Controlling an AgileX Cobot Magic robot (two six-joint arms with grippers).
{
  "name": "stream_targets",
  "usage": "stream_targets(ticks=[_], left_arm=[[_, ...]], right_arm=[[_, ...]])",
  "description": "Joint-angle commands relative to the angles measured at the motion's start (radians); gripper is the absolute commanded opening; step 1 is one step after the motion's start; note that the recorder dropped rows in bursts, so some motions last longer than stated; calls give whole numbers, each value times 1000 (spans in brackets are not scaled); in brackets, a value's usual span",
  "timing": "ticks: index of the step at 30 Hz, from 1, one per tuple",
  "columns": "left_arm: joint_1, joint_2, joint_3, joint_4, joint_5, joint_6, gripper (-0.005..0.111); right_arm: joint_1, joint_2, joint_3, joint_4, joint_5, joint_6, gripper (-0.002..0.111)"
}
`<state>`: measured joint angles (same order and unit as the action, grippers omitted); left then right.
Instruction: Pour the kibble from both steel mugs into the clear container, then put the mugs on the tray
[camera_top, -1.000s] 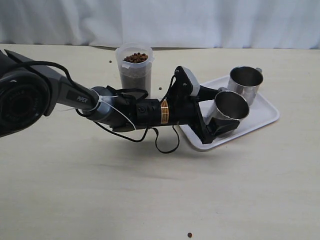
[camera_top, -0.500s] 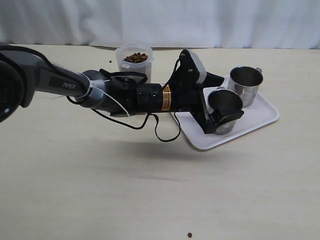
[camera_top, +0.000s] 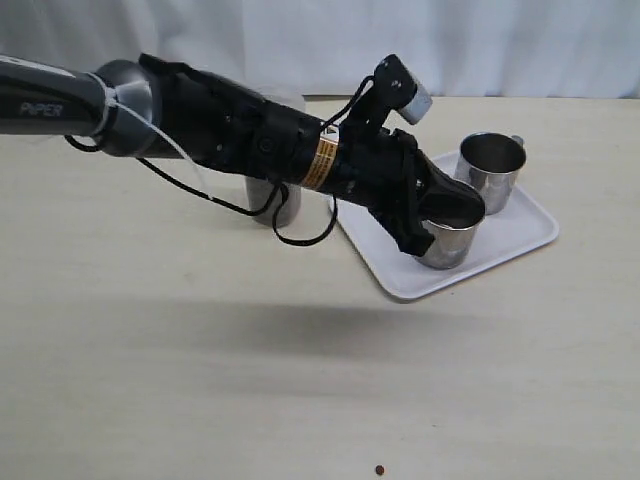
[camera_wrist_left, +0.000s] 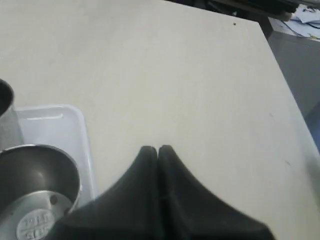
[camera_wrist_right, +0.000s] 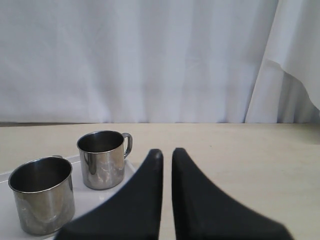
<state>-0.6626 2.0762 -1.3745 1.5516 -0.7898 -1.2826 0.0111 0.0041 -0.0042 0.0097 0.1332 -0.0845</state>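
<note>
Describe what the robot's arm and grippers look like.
The left arm is black and dark grey, with white PiPER lettering, an orange-gold band at the wrist, and loose black cables looping beneath. Left gripper and right gripper have matte black jaws tapering to rounded tips.

A pale beige tabletop (camera_top: 200, 380) (matte, evenly lit) runs back to a white pleated curtain (camera_wrist_right: 150, 60).
</note>
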Motion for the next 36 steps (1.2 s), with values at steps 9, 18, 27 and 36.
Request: stream_targets(ticks=[9, 18, 27, 36], left_arm=[[0, -749, 531, 64, 635, -266, 0], [0, -1584, 987, -75, 999, -267, 0], [0, -1873, 1083, -102, 931, -267, 0], [0, -1880, 1081, -91, 885, -267, 0]], right_arm=[[-8, -4, 4, 1, -1, 1, 5], [-8, -4, 4, 1, -1, 1, 5], [-8, -4, 4, 1, -1, 1, 5], [-8, -4, 4, 1, -1, 1, 5]])
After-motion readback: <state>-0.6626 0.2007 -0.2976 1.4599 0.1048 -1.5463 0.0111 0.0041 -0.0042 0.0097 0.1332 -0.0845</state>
